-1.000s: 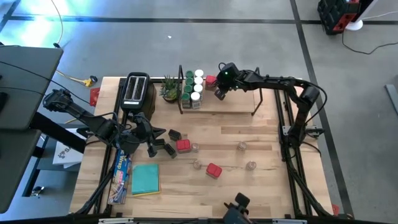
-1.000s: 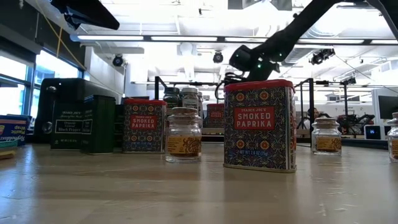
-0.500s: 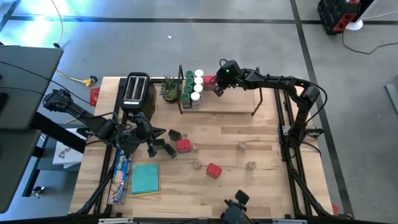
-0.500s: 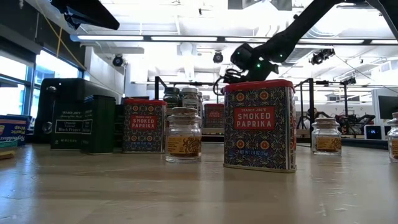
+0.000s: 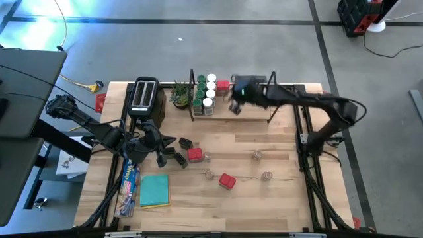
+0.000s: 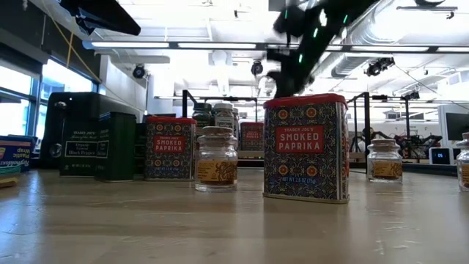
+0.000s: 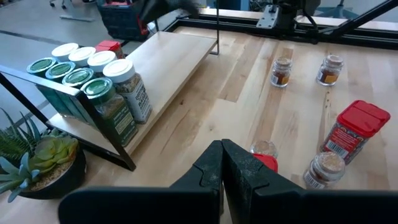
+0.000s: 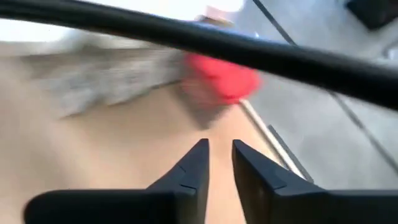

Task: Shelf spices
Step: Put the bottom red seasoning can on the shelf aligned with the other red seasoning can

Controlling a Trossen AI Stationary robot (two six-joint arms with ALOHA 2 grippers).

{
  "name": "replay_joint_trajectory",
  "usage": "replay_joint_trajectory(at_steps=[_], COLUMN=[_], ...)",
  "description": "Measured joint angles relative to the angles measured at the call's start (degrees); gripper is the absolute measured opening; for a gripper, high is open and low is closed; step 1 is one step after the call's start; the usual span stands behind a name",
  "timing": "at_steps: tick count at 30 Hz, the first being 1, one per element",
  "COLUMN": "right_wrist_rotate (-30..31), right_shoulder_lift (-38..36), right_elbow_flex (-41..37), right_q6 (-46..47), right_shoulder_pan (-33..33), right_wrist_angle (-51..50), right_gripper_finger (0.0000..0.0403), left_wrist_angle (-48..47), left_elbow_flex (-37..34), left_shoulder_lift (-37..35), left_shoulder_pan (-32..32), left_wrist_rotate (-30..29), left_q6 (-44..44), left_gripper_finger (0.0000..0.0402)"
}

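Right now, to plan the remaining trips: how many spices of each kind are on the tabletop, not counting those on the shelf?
Red tins: 2
Dark tins: 3
Tiny clear jars: 4
Total: 9

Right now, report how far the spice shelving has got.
Done: a cluster of green- and white-lidded jars and one red tin stand on the shelf. In hand: nothing; the right gripper hovers empty over the shelf. Left: red tins, dark tins and small clear jars on the table.
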Motion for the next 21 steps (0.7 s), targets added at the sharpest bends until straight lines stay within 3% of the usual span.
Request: replay_joint_trajectory(at_steps=[3,6,9,13,18,21], right_wrist_rotate=[5.6,6.1,-3.3,-16.5,-9.8,-6.8], right_shoulder_lift=[-3.7,-5.8,-5.9,-5.8,-3.4,-0.5], right_elbow_flex=[0.0,0.0,0.0,0.0,0.0,0.0], right_q6=[4.9,13.4,21.8,25.8,36.3,39.6], right_shoulder_pan=[11.1,22.5,31.9,41.5,51.1,55.1], right_wrist_angle=[-4.3,-6.4,-7.4,-3.7,5.7,7.2], right_gripper_finger=[0.0024,0.0005,0.0019,0.0029,0.0038,0.0068], left_wrist_angle=[-0.2,-0.4,-0.4,-0.4,-0.4,-0.4], left_elbow_flex=[0.0,0.0,0.0,0.0,0.0,0.0], left_shoulder_lift=[0.0,0.0,0.0,0.0,0.0,0.0], left_shoulder_pan=[-0.4,-1.1,-1.7,-2.2,-2.3,-2.3], left_wrist_rotate=[0.0,0.0,0.0,0.0,0.0,-0.7], left_q6=[0.0,0.0,0.0,0.1,0.1,0.1], left_gripper_finger=[0.0003,0.0003,0.0003,0.0003,0.0003,0.0003])
